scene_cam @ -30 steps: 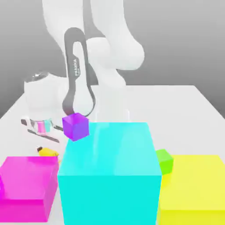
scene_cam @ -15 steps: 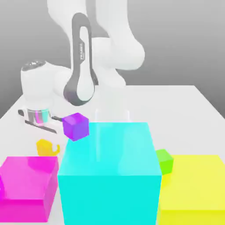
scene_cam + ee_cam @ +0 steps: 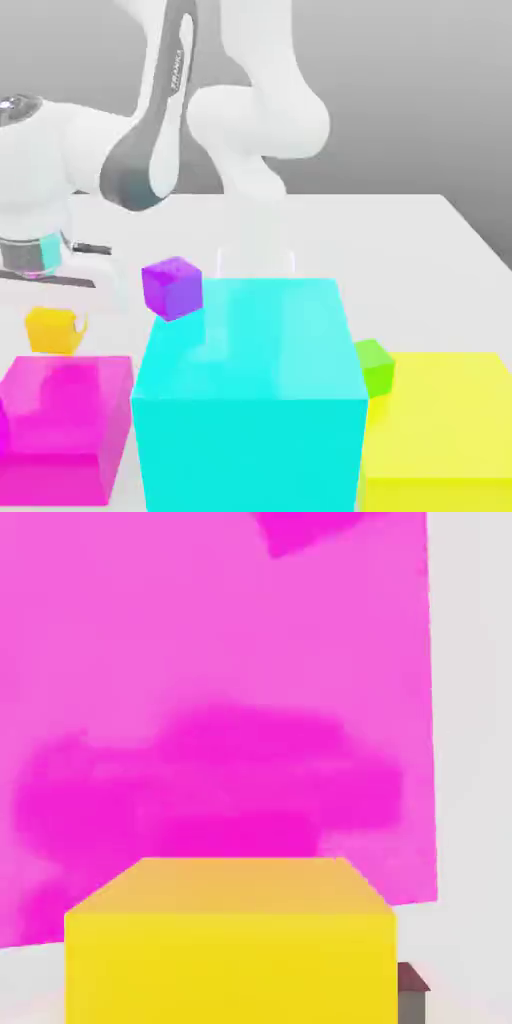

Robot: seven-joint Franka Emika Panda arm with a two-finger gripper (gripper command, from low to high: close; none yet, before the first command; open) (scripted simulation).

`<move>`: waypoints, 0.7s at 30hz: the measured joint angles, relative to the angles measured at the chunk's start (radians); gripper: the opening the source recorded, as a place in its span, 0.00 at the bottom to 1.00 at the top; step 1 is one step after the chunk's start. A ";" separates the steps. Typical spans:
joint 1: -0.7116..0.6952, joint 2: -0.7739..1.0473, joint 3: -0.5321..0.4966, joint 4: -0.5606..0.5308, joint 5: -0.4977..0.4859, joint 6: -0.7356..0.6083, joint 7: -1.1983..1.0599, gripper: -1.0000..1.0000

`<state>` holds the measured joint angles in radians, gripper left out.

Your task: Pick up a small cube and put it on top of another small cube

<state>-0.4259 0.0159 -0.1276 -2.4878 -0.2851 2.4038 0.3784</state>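
So from the exterior view's left: the gripper (image 3: 55,300) has the small cube (image 3: 52,330) clamped between its jaws, hanging over the magenta block (image 3: 65,425), lifted for carrying I'd guess. Rightward, a purple cube (image 3: 172,288), a cyan block (image 3: 250,390) and a green cube (image 3: 374,364).

White table (image 3: 420,225): magenta block (image 3: 62,425), cyan block (image 3: 250,400), yellow block (image 3: 440,430), green cube (image 3: 374,365).

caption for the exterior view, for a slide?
Panda end effector holds the small yellow-orange cube aloft behind the magenta block; purple cube and green cube flank the cyan block.
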 joint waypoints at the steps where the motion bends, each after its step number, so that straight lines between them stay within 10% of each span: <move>1: 0.019 0.008 0.016 0.037 -0.017 -0.032 -0.014 0.00; 10: 0.297 0.056 0.158 0.316 -0.148 -0.237 -0.134 0.00; 21: 0.601 -0.216 0.254 -0.028 0.168 -0.083 -0.555 0.00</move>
<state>0.1754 -0.1999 0.1266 -2.5154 -0.1173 2.3206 -0.1770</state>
